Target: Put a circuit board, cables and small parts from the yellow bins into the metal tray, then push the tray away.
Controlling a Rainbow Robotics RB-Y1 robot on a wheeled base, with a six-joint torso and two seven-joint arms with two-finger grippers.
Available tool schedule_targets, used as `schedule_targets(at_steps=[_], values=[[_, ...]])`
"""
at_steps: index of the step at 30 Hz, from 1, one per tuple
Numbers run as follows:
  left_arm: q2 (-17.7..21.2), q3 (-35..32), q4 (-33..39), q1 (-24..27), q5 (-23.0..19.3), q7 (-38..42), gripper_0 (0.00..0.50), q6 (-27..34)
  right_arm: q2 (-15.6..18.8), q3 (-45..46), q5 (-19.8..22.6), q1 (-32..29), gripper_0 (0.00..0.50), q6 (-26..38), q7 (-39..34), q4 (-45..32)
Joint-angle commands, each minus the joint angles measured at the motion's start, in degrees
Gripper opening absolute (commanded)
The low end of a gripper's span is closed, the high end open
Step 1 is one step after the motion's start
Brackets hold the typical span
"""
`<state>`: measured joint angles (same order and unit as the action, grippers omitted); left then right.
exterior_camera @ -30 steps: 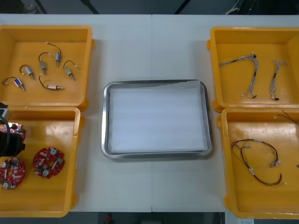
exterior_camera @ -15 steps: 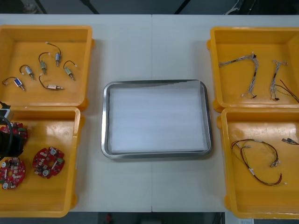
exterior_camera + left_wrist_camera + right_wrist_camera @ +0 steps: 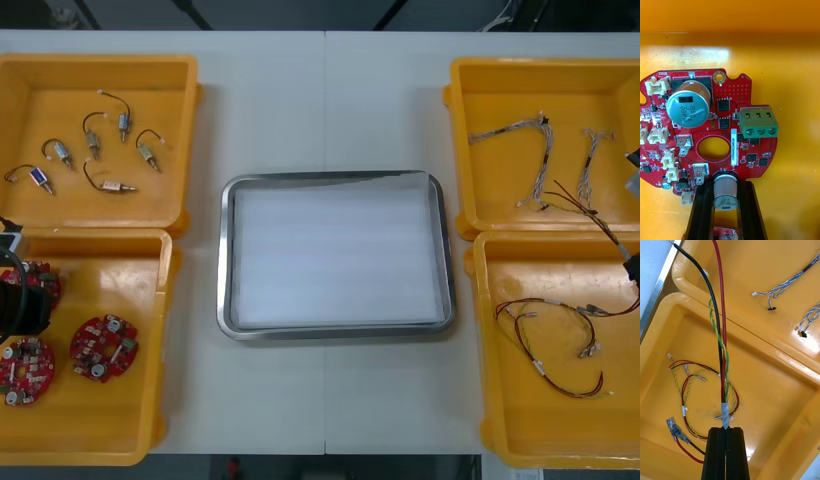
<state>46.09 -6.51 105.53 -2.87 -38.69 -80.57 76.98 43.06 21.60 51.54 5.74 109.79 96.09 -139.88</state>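
Tray (image 3: pixel 226 260) holds nothing yet. Right gripper (image 3: pixel 726 429) clamps a cable (image 3: pixel 723 352) above its bin (image 3: pixel 782 397); left gripper (image 3: pixel 725 183) grips a circuit board (image 3: pixel 707 127). All placing and the push remain.

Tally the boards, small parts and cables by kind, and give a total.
Red circuit boards: 3, one between the left pincer's fingers
Small metal parts: 6
Blue and white cables: 2
Red and yellow cables: 3, one held by the right pincer
Total: 14

Front camera looks steeply down; wrist cameras sit close above yellow bins (image 3: pixel 100 425).
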Motion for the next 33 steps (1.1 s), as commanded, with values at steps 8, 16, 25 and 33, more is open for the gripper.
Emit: schedule_targets(at_steps=[8, 16, 25, 33], values=[[0.85, -6.23, 8.38, 3.93, -2.0, 7.45, 0.0, 16.01, 2.81, -1.21, -0.04, 0.41, 0.0, 0.21, -0.82, -0.66], [1.72, -7.64, 14.71, 8.5, -3.23, 9.47, 0.0, 26.73, 3.08, -3.67, -2.23, -0.12, 0.0, 0.21, -0.73, -0.66], [2.34, -7.64, 17.08, 14.38, -9.3, 11.58, 0.0, 33.02, 3.17, -4.29, -3.2, -0.21, 0.0, 0.21, -0.73, -0.66], [2.6, -0.61, 18.66, 22.47, -12.29, 16.59, 0.0, 33.02, 3.17, -4.29, -2.94, -0.29, 0.0, 0.21, -0.9, -0.48]])
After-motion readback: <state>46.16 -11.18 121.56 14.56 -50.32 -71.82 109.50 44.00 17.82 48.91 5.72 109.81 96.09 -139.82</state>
